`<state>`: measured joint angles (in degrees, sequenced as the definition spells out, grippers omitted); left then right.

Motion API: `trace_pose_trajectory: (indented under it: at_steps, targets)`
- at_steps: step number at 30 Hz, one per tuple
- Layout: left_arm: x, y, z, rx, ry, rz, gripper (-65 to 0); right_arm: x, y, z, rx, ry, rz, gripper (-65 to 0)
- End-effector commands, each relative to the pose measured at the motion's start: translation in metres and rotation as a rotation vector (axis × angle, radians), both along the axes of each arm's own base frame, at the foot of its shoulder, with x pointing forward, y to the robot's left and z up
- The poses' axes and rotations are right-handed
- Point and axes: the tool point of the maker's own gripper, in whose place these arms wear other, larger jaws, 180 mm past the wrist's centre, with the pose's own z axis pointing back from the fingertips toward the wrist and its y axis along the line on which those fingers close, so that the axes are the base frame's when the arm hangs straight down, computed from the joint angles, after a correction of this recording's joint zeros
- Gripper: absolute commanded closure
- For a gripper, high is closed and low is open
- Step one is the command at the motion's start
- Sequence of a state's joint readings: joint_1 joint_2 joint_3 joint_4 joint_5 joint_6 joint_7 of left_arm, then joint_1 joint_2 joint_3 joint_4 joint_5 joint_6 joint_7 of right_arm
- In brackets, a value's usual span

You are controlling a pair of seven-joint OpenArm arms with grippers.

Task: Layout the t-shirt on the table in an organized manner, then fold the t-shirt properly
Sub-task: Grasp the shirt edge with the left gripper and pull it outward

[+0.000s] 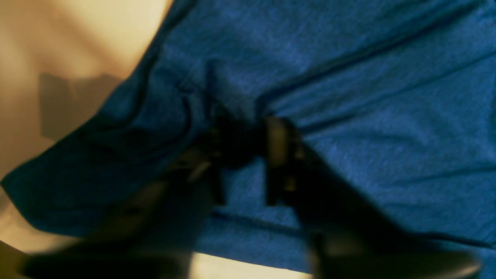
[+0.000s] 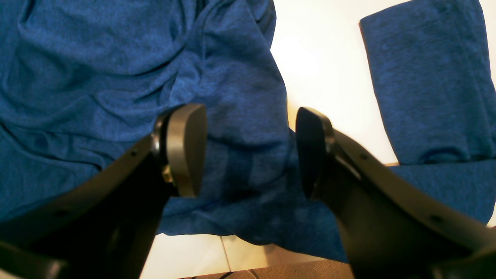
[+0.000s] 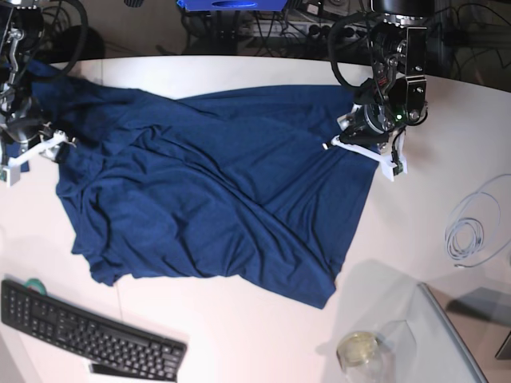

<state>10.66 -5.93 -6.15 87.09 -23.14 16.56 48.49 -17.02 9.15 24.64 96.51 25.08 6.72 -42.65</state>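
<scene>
The dark navy t-shirt [image 3: 215, 191] lies spread and creased across the white table [image 3: 239, 335]. My left gripper [image 3: 345, 144] is at the shirt's far right edge. In the left wrist view, which is blurred, the left gripper [image 1: 248, 149] is shut on a pinch of the t-shirt [image 1: 368, 116], and creases run out from that spot. At the shirt's left edge my right gripper [image 3: 40, 148] is open. Seen from the right wrist, the right gripper [image 2: 250, 155] has its fingers [image 2: 186, 151] wide apart just above the t-shirt [image 2: 97, 77], close to its hem, with nothing clamped between them.
A black keyboard [image 3: 88, 335] lies at the front left. A glass jar [image 3: 359, 349] and a glass panel [image 3: 455, 335] stand at the front right. A coil of white cable [image 3: 471, 231] lies on the right. Cables and gear crowd the far edge.
</scene>
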Motion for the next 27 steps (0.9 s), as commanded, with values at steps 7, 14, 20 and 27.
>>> trace_pose_trajectory:
  at_steps: [7, 14, 20, 27]
  targets:
    - [0.021, 0.001, 0.025, 0.012, -0.091, -0.007, 0.0, 0.008, -0.005, 0.01, -0.017, -0.039, 0.009, -34.7]
    - [0.03, -0.002, 0.061, 0.023, -0.193, 0.001, 0.0, 0.008, -0.005, 0.01, -0.017, -0.039, 0.009, -34.7]
    - [0.034, 0.005, 0.097, 0.051, -0.281, 0.032, 0.0, 0.008, -0.004, 0.009, -0.016, -0.038, 0.01, -34.7]
    - [0.038, 0.01, 0.125, 0.073, -0.349, 0.034, 0.0, 0.007, -0.004, 0.009, -0.016, -0.037, 0.012, -34.7]
